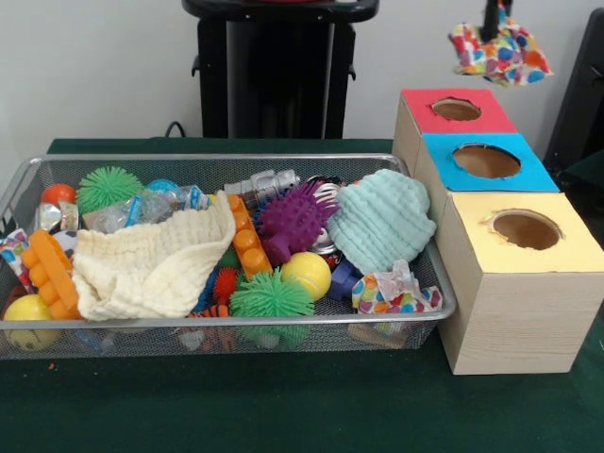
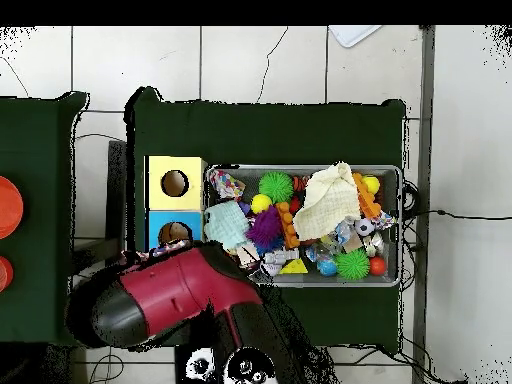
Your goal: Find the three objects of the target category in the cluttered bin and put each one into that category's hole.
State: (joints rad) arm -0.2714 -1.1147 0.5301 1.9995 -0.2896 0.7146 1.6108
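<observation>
My gripper [image 1: 493, 21] shows only as dark tips at the top right, shut on a dotted white cloth [image 1: 500, 49]. The cloth hangs in the air above and behind the red-topped box [image 1: 455, 110]. A second dotted cloth [image 1: 396, 293] lies in the right front corner of the wire-mesh bin [image 1: 226, 324], beside the yellow-topped box and its round hole [image 1: 525, 229]. A third dotted piece [image 1: 12, 249] peeks out at the bin's left end. In the overhead view my arm [image 2: 180, 295] hides the gripper; the bin [image 2: 403, 200], the second cloth [image 2: 227, 184] and the yellow box's hole [image 2: 174, 183] show.
The bin also holds a cream knit cloth [image 1: 151, 264], a mint knit cloth [image 1: 382, 219], a purple spiky ball [image 1: 293, 219], green spiky balls [image 1: 271, 294], yellow balls and orange bricks [image 1: 49, 274]. The blue-topped box [image 1: 486, 162] stands between the red and yellow ones.
</observation>
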